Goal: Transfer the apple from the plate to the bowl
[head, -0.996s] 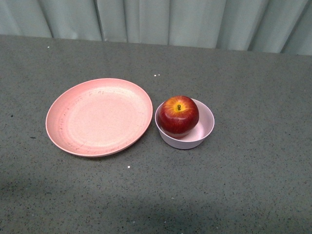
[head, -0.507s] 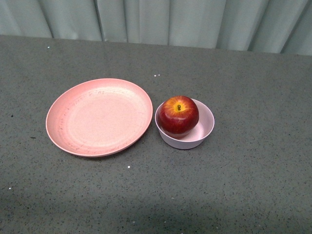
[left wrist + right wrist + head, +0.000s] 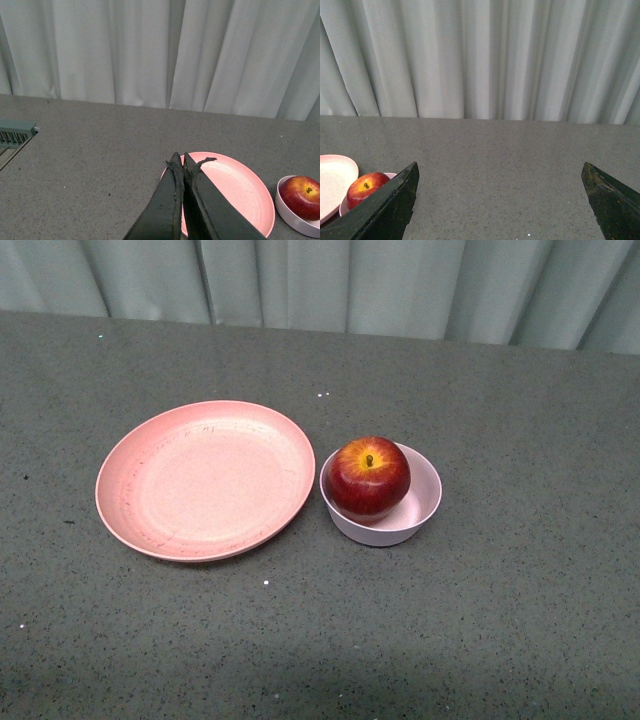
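The dark-red apple (image 3: 367, 477) sits inside the small pale-pink bowl (image 3: 420, 510), stem up. The wide salmon-pink plate (image 3: 205, 480) lies empty just left of the bowl, their rims nearly touching. Neither gripper shows in the front view. In the left wrist view my left gripper (image 3: 180, 161) is shut and empty, raised in front of the plate (image 3: 240, 190), with the apple (image 3: 301, 190) and bowl (image 3: 292, 217) to one side. In the right wrist view my right gripper (image 3: 500, 172) is wide open and empty, with the apple (image 3: 364, 187), bowl (image 3: 344, 206) and plate (image 3: 332, 177) beside one finger.
A grey speckled tabletop (image 3: 520, 620) carries everything. Pale curtains (image 3: 350, 280) hang behind its far edge. A grey slatted fixture (image 3: 15, 132) lies at the table's side in the left wrist view.
The plate, bowl and apple have shifted by a pixel or two in the front view, as from a slight camera move. The dark shadow along the front edge has faded.
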Available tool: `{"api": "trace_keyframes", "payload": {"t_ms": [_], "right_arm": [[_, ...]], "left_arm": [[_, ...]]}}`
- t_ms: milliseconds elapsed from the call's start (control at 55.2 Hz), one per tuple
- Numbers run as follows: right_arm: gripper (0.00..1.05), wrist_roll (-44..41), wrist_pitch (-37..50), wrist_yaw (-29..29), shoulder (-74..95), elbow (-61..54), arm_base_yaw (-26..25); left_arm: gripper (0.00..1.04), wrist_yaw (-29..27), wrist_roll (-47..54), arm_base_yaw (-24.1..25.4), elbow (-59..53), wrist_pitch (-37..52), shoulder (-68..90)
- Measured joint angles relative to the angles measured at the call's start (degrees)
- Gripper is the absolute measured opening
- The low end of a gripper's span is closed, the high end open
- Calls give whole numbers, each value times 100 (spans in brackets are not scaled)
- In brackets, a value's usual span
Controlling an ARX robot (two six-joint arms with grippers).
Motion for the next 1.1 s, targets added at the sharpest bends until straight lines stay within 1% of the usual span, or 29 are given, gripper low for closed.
{"api": "trace_keyframes", "payload": {"t_ms": [543,597,634,670,887,923,1050,1068,1104], "right_arm": [[95,2,0,2,0,0,0],[95,0,0,0,0,0,2],[95,0,0,0,2,0,0],[95,0,0,2,2,0,2],[95,0,0,2,2,0,2],[95,0,0,0,2,0,2],[95,0,0,0,0,0,0],[95,0,0,0,0,0,2],[95,0,0,2,2,0,0]], "left_arm": [[4,0,0,0,0,-920,-922],[4,-2,2,0,2,-1274,-1196],[4,15,2,0,2,-1714,-1519],[4,13,2,0,2,-1853,-1705],[4,13,0,0,2,-1917,-1878],[9,13,0,0,2,-1917,-1878],[34,15,2,0,2,-1917,-1882],[36,15,2,0,2,-1917,-1882],[43,13,2,0,2,-1917,-1882]]}}
